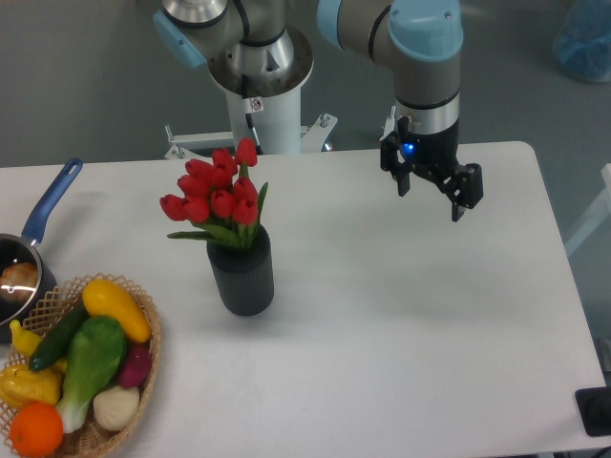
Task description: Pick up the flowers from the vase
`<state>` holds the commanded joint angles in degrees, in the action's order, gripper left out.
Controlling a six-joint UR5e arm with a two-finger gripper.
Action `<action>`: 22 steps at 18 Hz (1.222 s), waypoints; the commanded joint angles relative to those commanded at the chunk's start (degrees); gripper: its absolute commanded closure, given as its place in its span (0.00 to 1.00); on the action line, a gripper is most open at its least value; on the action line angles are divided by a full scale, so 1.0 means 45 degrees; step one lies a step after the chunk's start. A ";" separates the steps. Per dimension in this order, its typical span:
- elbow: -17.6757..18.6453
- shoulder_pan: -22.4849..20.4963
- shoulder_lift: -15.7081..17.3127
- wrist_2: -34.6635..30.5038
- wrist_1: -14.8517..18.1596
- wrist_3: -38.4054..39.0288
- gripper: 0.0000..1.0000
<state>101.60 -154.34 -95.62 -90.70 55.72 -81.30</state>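
Matt ribbed vase (242,278), woven wicker basket (143,367), smooth matt table (410,324)

A white table (401,315) carries the dark ribbed vase (242,277) near its middle, a wicker basket (143,367) of toy produce at the front left corner, and a blue-handled saucepan (29,258) (partly cropped) behind it.

- Flowers (216,198) — a bunch of red tulips with green leaves, standing upright in the vase, heads leaning slightly left.
- Vase (242,277) — dark grey, ribbed, upright on the white table.
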 joint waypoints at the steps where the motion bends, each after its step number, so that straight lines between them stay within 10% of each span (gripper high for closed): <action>1: 0.0000 -0.0019 -0.0058 0.0000 -0.0019 0.0000 0.00; 13: 0.0488 -0.1033 0.0253 -0.0757 -0.0137 0.2944 0.00; 22: -0.1347 -0.1133 0.0176 -0.2228 0.1855 0.4352 0.00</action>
<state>95.54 -159.44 -94.83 -100.73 64.07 -61.72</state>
